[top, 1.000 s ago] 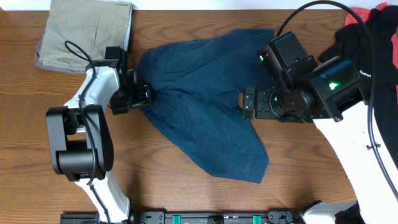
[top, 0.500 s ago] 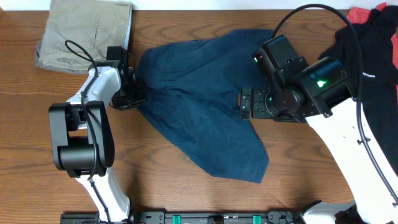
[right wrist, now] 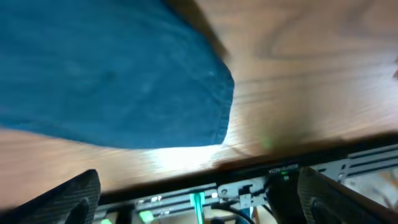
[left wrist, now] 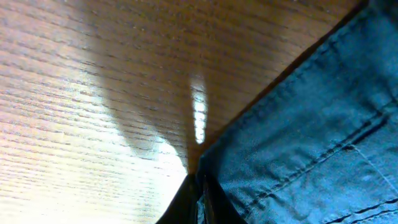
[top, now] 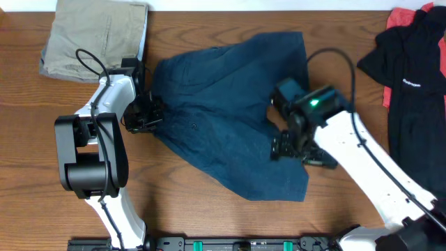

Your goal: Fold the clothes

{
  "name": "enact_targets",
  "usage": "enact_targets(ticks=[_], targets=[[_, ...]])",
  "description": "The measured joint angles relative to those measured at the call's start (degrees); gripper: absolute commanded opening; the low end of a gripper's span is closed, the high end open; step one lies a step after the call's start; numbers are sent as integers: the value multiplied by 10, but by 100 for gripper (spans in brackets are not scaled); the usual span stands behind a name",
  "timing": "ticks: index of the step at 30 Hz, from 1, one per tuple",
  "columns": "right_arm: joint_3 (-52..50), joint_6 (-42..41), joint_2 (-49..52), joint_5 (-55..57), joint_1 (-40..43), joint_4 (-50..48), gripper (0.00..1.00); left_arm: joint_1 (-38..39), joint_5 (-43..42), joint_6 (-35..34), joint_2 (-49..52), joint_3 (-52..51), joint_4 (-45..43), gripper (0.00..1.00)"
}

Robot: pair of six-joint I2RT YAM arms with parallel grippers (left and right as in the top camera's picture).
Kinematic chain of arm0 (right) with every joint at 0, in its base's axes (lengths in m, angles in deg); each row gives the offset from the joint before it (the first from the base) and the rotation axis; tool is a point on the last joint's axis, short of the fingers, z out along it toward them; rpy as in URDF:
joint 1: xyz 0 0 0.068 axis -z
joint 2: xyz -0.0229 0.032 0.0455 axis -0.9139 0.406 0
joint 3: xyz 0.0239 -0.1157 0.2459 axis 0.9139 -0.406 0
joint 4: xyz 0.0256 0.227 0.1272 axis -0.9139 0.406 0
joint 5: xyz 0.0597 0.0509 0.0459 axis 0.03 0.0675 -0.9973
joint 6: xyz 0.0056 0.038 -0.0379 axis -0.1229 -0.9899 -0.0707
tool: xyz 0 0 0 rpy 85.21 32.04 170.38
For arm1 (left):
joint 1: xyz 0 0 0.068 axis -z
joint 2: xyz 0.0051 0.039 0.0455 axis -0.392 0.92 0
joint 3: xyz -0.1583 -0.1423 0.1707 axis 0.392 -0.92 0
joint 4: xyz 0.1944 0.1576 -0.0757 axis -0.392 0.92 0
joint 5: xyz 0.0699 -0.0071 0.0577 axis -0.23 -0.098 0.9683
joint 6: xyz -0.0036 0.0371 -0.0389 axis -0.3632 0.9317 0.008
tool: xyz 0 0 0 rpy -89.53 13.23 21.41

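Clothes [top: 223,118], mid-frame: left gripper [top: 155,111] jaws shut on thin left hem, likely to slip if pulled; right gripper [top: 282,148] jaws wide apart, empty.

The left tool [left wrist: 200,202] pinches the stitched edge of the navy denim garment [left wrist: 311,143] on the wooden table [left wrist: 87,93].
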Motion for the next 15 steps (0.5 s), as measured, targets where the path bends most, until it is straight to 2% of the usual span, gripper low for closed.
enact_targets(ticks=[7, 15], targets=[[-105, -18, 1, -20, 30, -79, 99, 0, 3, 0, 0, 0, 1, 6], [-169, 29, 1, -66, 136, -171, 99, 0, 4, 0, 0, 0, 2, 6]])
